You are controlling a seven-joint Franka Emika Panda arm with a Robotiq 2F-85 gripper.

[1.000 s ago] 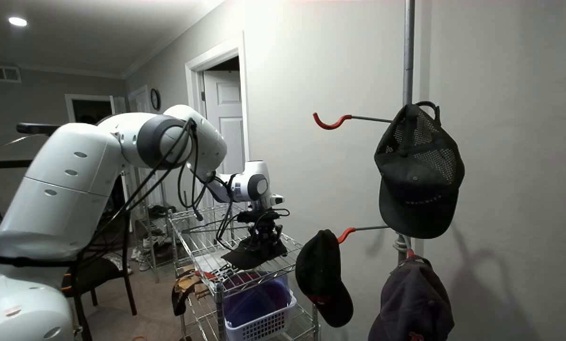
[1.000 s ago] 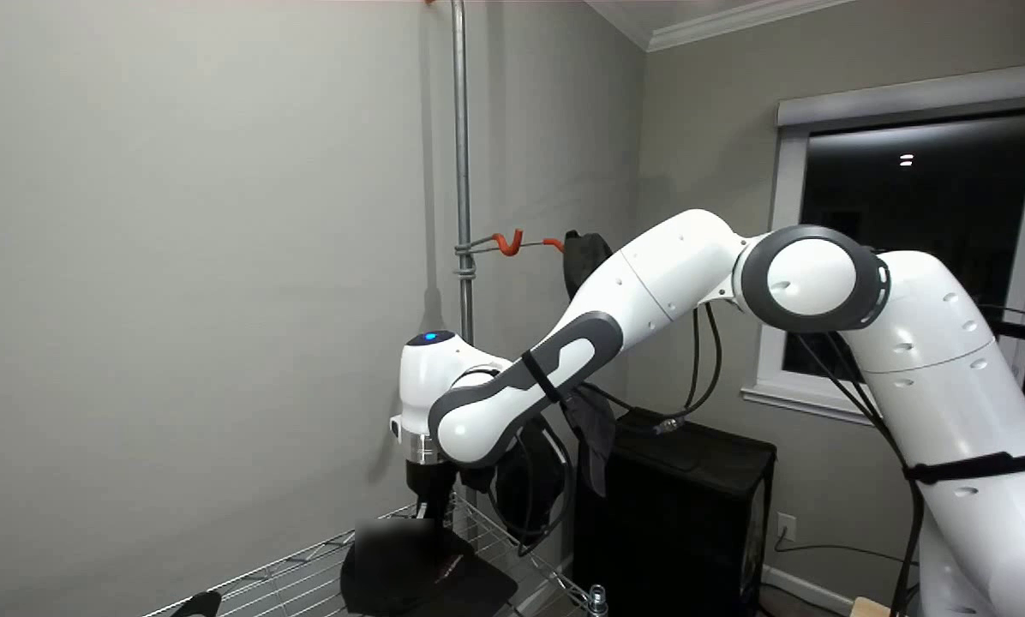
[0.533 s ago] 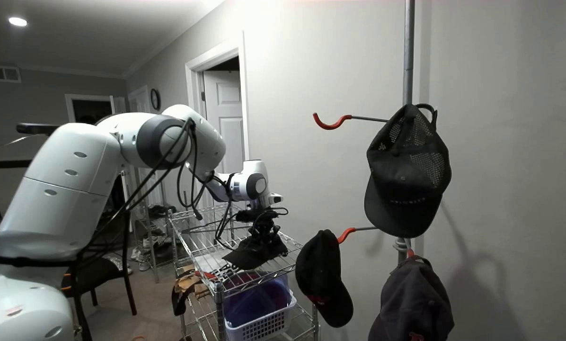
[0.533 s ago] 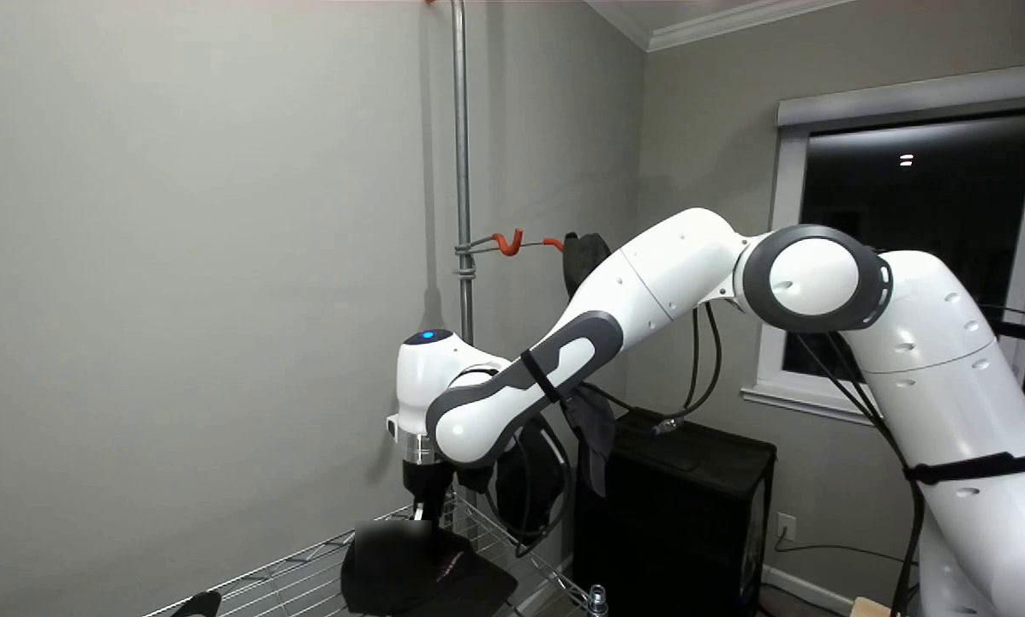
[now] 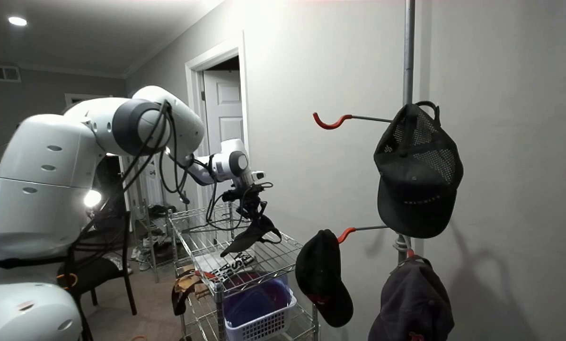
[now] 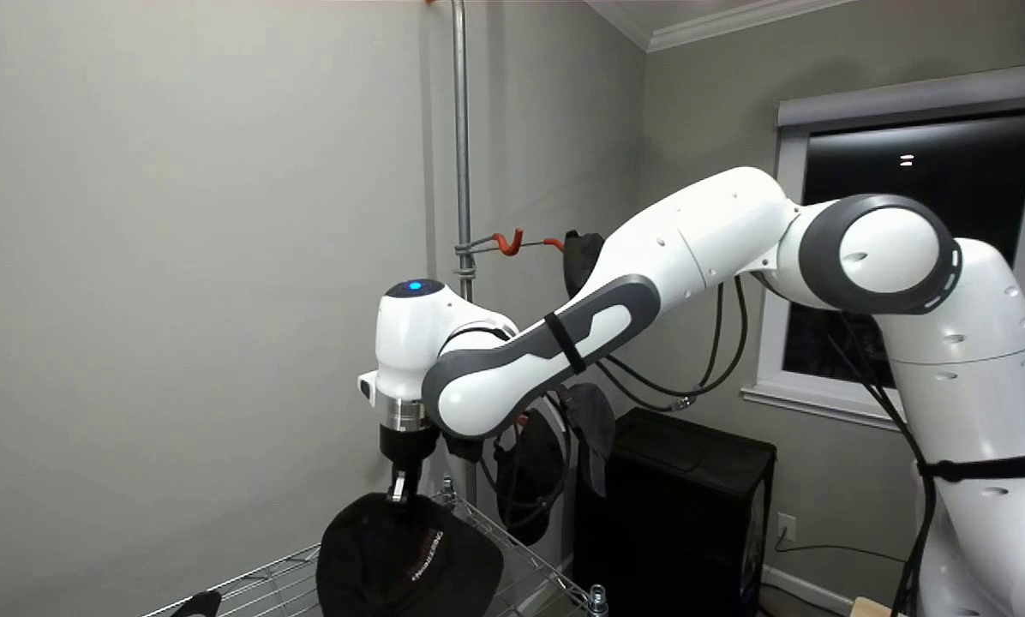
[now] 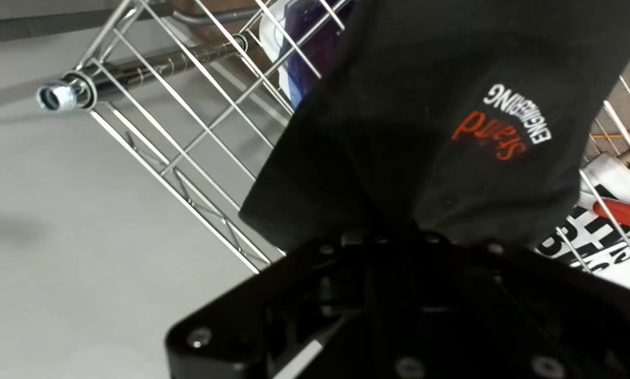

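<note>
Gripper (image 5: pixel 258 217) pinches the black cap (image 5: pixel 252 235) by its crown, so it droops brim-down, tilted, over the wire shelf (image 5: pixel 283 258). To the right, a red-marked cap (image 5: pixel 323 274) hangs at a red hook (image 5: pixel 347 234), probably looped on; farther right, gray cap (image 5: pixel 415 298) hangs, seemingly by its strap.

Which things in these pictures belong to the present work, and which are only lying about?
In the work:
gripper, closed on the cap
black cap, held by it

Apparently just lying about:
white basket
chair
big black box
</note>
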